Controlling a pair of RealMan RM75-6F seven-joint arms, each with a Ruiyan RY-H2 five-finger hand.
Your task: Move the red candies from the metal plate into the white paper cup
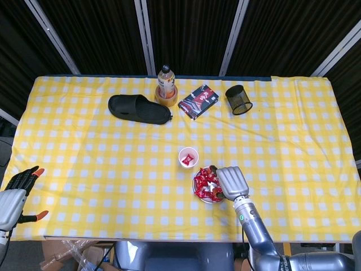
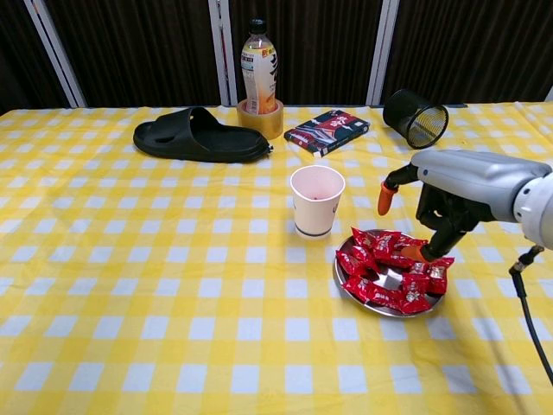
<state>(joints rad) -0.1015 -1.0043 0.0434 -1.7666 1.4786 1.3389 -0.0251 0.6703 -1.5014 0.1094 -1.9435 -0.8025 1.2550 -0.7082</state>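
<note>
The white paper cup (image 1: 188, 157) (image 2: 317, 201) stands upright near the table's middle with a red candy inside it. Just to its right and nearer me lies the metal plate (image 1: 201, 195) (image 2: 387, 278), heaped with several red candies (image 1: 206, 184) (image 2: 390, 268). My right hand (image 1: 231, 182) (image 2: 436, 206) hovers over the plate's right side, fingers apart and holding nothing; one orange fingertip reaches down to the candies at the plate's far right. My left hand (image 1: 13, 193) hangs off the table's near left corner, fingers spread and empty.
A black slipper (image 2: 197, 136), a drink bottle (image 2: 259, 69) standing in a roll of tape, a dark book (image 2: 327, 130) and a tipped black mesh cup (image 2: 415, 117) line the far side of the yellow checked tablecloth (image 2: 130, 285).
</note>
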